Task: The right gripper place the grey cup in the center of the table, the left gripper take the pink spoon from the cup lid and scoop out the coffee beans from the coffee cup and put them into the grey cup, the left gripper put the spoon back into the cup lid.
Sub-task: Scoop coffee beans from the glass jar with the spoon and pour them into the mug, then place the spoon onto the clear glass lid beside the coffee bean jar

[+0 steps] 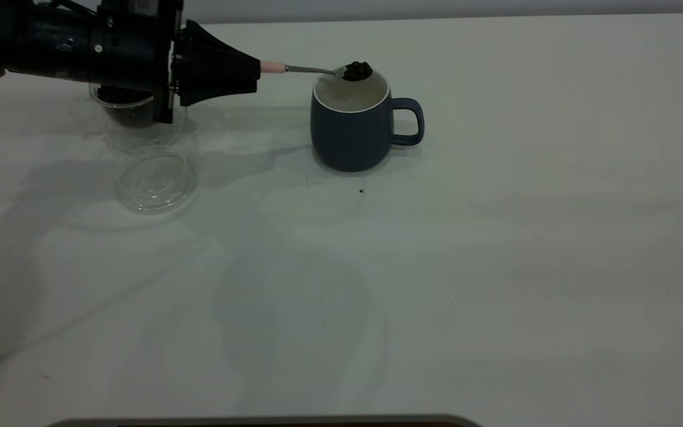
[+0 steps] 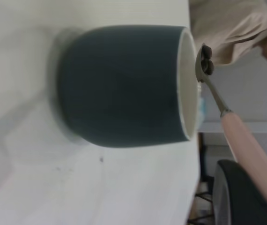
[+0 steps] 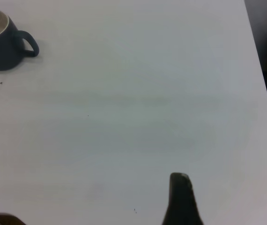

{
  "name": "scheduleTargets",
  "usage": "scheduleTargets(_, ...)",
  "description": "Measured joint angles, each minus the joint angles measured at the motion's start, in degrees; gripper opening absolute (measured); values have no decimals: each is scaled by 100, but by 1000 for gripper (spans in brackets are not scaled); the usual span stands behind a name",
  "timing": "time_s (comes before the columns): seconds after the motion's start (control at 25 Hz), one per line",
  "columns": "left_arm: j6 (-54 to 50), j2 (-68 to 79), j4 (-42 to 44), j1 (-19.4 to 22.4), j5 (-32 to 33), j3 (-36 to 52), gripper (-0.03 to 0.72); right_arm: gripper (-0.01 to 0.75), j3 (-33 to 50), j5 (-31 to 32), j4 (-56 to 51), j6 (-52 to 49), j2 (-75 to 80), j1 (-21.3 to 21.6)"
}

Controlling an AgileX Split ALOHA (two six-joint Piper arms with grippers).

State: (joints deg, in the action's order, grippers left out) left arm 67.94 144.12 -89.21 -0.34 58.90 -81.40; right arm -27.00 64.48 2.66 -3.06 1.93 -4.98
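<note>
Spoon [image 1: 306, 69] first: I see it lying nearly level, its long axis running across the table from the pink handle toward the bowl, which points at the mug [image 1: 350, 121] and sits over the far rim, heaped with coffee beans [image 1: 357, 70]. My left gripper [image 1: 246, 70] is clenched on the handle, the arm stretched out horizontally above the clear cup [image 1: 125, 107] of beans. A clear lid [image 1: 156, 179] lies just beside that cup. The mug stands upright mid-table, handle away from the arm. The white table [image 1: 495, 267] carries a few stray crumbs. Only one fingertip [image 3: 180, 199] of my right gripper shows, well apart from the mug; I cannot tell its state.
</note>
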Motion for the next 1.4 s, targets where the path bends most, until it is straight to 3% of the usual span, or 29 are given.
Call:
scheduleTargets(0.76,2755,0,-2,-6,-265,0,124,570,0,0,0,0,0,0)
scheduleTargets(1.08,2705,-27,-2,24,-116,0,124,570,0,0,0,0,0,0)
scheduleTargets(1.2,2291,-186,90,94,190,0,124,570,0,0,0,0,0,0)
scheduleTargets(1.4,1064,-875,968,397,476,0,124,570,0,0,0,0,0,0)
